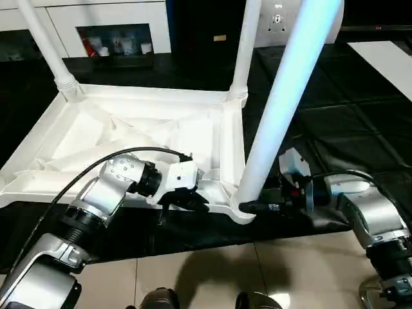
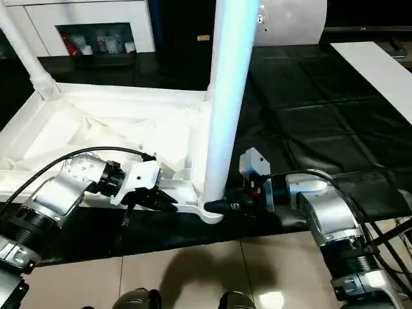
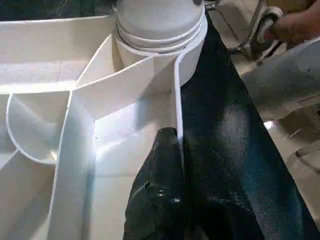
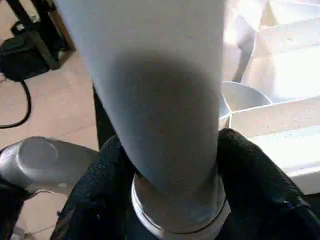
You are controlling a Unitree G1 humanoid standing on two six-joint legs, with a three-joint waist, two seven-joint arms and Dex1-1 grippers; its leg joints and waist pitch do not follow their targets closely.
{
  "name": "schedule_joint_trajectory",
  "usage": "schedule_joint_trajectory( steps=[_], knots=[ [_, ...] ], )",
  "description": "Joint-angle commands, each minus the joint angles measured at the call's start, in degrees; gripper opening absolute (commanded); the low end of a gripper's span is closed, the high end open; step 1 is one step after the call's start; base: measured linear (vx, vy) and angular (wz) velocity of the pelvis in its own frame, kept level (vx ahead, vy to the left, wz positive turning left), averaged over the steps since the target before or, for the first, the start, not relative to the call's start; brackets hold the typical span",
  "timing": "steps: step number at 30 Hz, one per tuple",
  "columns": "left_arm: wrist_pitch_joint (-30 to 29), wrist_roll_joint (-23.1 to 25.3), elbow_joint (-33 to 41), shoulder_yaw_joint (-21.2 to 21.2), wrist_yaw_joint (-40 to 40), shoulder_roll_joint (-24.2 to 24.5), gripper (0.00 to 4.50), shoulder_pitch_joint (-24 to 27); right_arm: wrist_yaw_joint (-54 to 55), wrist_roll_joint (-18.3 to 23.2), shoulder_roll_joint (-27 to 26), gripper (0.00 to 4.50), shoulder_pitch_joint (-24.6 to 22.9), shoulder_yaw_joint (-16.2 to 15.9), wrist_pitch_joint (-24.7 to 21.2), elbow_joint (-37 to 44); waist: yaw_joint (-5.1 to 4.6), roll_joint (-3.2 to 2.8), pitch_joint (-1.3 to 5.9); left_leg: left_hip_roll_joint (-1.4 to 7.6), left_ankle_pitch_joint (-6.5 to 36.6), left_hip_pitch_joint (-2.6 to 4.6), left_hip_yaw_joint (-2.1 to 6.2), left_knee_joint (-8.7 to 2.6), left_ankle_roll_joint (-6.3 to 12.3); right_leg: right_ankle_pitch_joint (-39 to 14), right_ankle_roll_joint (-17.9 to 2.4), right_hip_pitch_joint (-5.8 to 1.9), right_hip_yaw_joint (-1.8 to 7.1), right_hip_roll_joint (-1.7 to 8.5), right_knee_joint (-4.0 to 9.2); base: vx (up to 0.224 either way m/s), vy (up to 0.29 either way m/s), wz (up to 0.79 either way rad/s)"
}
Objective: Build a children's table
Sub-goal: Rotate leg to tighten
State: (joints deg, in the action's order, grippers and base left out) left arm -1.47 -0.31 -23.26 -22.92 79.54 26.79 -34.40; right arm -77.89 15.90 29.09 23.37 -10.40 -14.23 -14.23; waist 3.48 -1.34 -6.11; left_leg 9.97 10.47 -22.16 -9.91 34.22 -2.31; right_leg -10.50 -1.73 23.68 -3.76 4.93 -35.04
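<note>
The table top (image 1: pixel 129 129) lies underside up on the black surface: light, stiff, slick plastic, best gripped by its rim. Its near-corner leg (image 1: pixel 283 96) stands long axis upright, leaning slightly, tapering upward. The right gripper (image 4: pixel 175 200) straddles the leg's base; the left gripper (image 3: pixel 165 190) is clenched on the rim beside it.

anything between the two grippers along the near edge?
Just the tabletop's near rim and the corner socket with the near leg standing in it, seen in the left eye view. Left gripper pinches the rim; right gripper straddles the leg's base.
</note>
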Motion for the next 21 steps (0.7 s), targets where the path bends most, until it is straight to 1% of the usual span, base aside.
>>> schedule_joint_trajectory(
  steps=[1, 2, 3, 4, 5, 6, 7, 8, 9, 10, 11, 12, 14, 15, 16, 17, 18, 19, 20, 21],
  knots=[
    [1.27, 0.29, 1.55, -2.0, 1.91, -0.2, 0.0, -0.7, -1.96, 1.18, 0.22, 2.21, 0.63, -1.28, -0.52, 0.68, -0.26, 0.74, 4.6, 3.14, 5.39, 0.9, 0.43, -3.58, 7.26, -6.89, -15.07, -3.38, 2.71, 3.47, 3.57, 0.0, 0.0, 0.0],
    [1.45, 0.3, 1.35, -2.01, 1.97, -0.22, 0.0, -0.74, -2.21, 1.19, 0.13, 2.21, 0.68, -1.35, -0.49, 0.52, -0.24, 0.59, 4.62, 3.15, 5.47, 0.91, 0.47, -3.6, 7.13, -7.03, -15.07, -3.36, 2.71, 3.47, 3.54, 0.0, 0.0, 0.0],
    [1.48, 0.3, 1.32, -2.01, 1.98, -0.22, 0.0, -0.75, -2.25, 1.19, 0.12, 2.16, 0.69, -1.36, -0.49, 0.49, -0.27, 0.58, 4.59, 3.14, 5.89, 0.92, 0.47, -3.65, 6.84, -7.45, -15.04, -3.34, 2.68, 3.43, 3.62, 0.0, 0.0, 0.0],
    [1.76, 0.26, 0.93, -2.02, 2.08, -0.25, 0.0, -0.81, -2.81, 1.36, -0.09, 2.1, 0.63, -1.53, -0.71, 0.43, -0.1, -0.05, 4.73, 3.15, 6.24, 1.02, 0.59, -3.62, 6.48, -7.71, -15.18, -3.4, 2.65, 3.52, 3.57, 0.0, 0.0, 0.0],
    [1.74, 0.24, 0.89, -2.01, 2.09, -0.27, 0.0, -0.81, -2.88, 1.46, -0.11, 2.08, 0.56, -1.55, -0.86, 0.54, -0.21, 0.28, 4.77, 3.17, 6.17, 0.97, 0.53, -3.62, 6.35, -6.82, -15.32, -3.42, 2.68, 3.43, 3.58, 0.0, 0.0, 0.0],
    [1.71, 0.21, 0.82, -2.01, 2.1, -0.3, 0.0, -0.83, -2.98, 1.59, -0.15, 2.08, 0.46, -1.58, -1.07, 0.69, -0.21, 0.32, 4.8, 3.15, 6.03, 0.97, 0.53, -3.61, 6.36, -6.32, -15.45, -3.46, 2.67, 3.39, 3.52, 0.0, 0.0, 0.0],
    [1.58, 0.18, 0.79, -1.99, 2.07, -0.36, 0.0, -0.81, -3.09, 1.8, -0.15, 2.05, 0.16, -1.64, -1.43, 1.11, -0.08, -0.11, 4.72, 3.14, 6.16, 0.95, 0.59, -3.63, 6.32, -6.03, -15.66, -3.42, 2.64, 3.43, 3.46, 0.0, 0.0, 0.0],
    [1.43, 0.19, 0.78, -1.93, 2.08, -0.44, 0.0, -0.79, -3.23, 2.03, -0.11, 2.05, -0.1, -1.69, -1.82, 1.5, -0.16, 0.08, 4.71, 3.09, 6.28, 0.91, 0.55, -3.63, 6.28, -5.6, -15.72, -3.5, 2.65, 3.37, 3.53, 0.0, 0.0, 0.0],
    [0.83, 0.08, 0.84, -1.78, 2.05, -0.55, 0.0, -0.79, -3.29, 2.37, -0.07, 2.05, -0.57, -1.73, -2.39, 2.14, -0.13, 0.1, 4.73, 3.11, 6.23, 0.92, 0.57, -3.64, 6.3, -5.37, -15.82, -3.51, 2.64, 3.38, 3.47, 0.0, 0.0, 0.0],
    [-0.25, 0.01, 0.92, -1.57, 1.77, -0.63, 0.0, -0.8, -3.12, 2.78, -0.1, 2.04, -1.3, -1.77, -3.14, 3.04, -0.06, -0.19, 4.53, 3.11, 6.47, 0.92, 0.61, -3.71, 6.27, -5.29, -15.9, -3.45, 2.63, 3.34, 3.49, 0.0, 0.0, 0.0],
    [-2.03, -0.28, 1.05, -1.14, 1.24, -0.81, 0.0, -0.79, -2.59, 3.21, -0.24, 2.04, -2.07, -1.74, -3.96, 4.03, 0.01, -0.26, 4.5, 3.16, 6.9, 0.96, 0.61, -3.73, 6.23, -5.43, -15.98, -3.43, 2.65, 3.4, 3.57, 0.0, 0.0, 0.0],
    [-3.71, -0.6, 1.17, -0.66, 0.55, -1.05, 0.0, -0.77, -1.85, 3.6, -0.5, 2.04, -2.74, -1.61, -4.76, 4.91, -0.02, -0.18, 4.49, 3.22, 7.05, 1.01, 0.59, -3.81, 6.09, -5.44, -15.96, -3.46, 2.67, 3.35, 3.56, 0.0, 0.0, 0.0],
    [-5.46, -1.09, 1.33, 0.1, -0.73, -1.65, 0.0, -0.76, -0.09, 3.91, -1.13, 2.04, -3.31, -1.19, -5.94, 5.78, 0.1, -0.32, 4.43, 3.17, 7.84, 1.04, 0.63, -3.86, 5.69, -5.95, -16.28, -3.46, 2.65, 3.4, 3.71, 0.0, 0.0, 0.0],
    [-7.86, -1.46, 1.75, 0.94, -2.74, -2.56, 0.0, -0.79, 4.01, 2.81, -2.37, 2.04, -3.81, -0.82, -7.14, 6.47, 0.04, -0.17, 4.34, 3.14, 8.28, 1.06, 0.65, -3.97, 5.2, -7.34, -15.94, -3.41, 2.67, 3.39, 3.82, 0.0, 0.0, 0.0],
    [-9.04, -1.57, 1.98, 1.29, -3.7, -2.95, 0.0, -0.81, 6.31, 1.9, -3.03, 2.04, -3.99, -0.74, -7.56, 6.68, -0.11, -0.16, 4.23, 3.04, 9.1, 1.0, 0.66, -4.02, 4.93, -9.01, -15.65, -3.45, 2.66, 3.47, 4.03, 0.0, 0.0, 0.0],
    [-11.08, -1.57, 2.14, 1.98, -5.92, -4.01, 0.0, -1.1, 11.13, 1.09, -5.16, 2.04, -4.03, 0.1, -9.0, 6.97, -0.34, -0.1, 4.1, 2.97, 10.66, 1.11, 0.72, -4.18, 3.94, -12.7, -14.72, -3.42, 2.63, 3.5, 4.38, 0.0, 0.0, 0.0],
    [-12.76, -1.69, 2.36, 2.61, -7.99, -5.19, 0.0, -1.36, 15.6, 1.01, -7.54, 2.04, -4.06, 1.25, -10.45, 7.29, -0.47, -0.14, 3.86, 2.99, 11.67, 1.15, 0.7, -4.35, 3.33, -14.88, -14.08, -3.28, 2.69, 3.5, 4.64, 0.0, 0.0, 0.0],
    [-14.08, -1.9, 2.5, 3.15, -9.71, -6.33, 0.0, -1.6, 18.84, 1.69, -9.7, 2.04, -4.04, 2.34, -12.13, 7.61, -0.74, 0.05, 3.8, 2.87, 12.8, 1.32, 0.8, -4.46, 2.14, -18.43, -13.05, -3.16, 2.71, 3.52, 4.87, 0.0, 0.0, 0.0],
    [-15.77, -1.97, 2.38, 3.81, -11.95, -7.79, 0.0, -1.96, 22.14, 1.78, -11.93, 2.04, -4.05, 3.08, -13.42, 7.94, -1.19, 0.11, 3.74, 2.66, 14.1, 1.06, 1.11, -4.63, 0.98, -22.44, -11.33, -3.42, 2.47, 3.64, 5.18, 0.0, 0.0, 0.0],
    [-16.6, -1.69, 1.96, 4.21, -14.15, -9.21, 0.0, -2.38, 25.31, 1.08, -14.05, 2.04, -4.09, 3.25, -14.0, 7.99, -1.44, 0.11, 3.73, 2.66, 14.23, 0.92, 1.22, -4.72, 0.62, -23.08, -10.72, -3.42, 2.45, 3.61, 5.19, 0.0, 0.0, 0.0]
  ],
)
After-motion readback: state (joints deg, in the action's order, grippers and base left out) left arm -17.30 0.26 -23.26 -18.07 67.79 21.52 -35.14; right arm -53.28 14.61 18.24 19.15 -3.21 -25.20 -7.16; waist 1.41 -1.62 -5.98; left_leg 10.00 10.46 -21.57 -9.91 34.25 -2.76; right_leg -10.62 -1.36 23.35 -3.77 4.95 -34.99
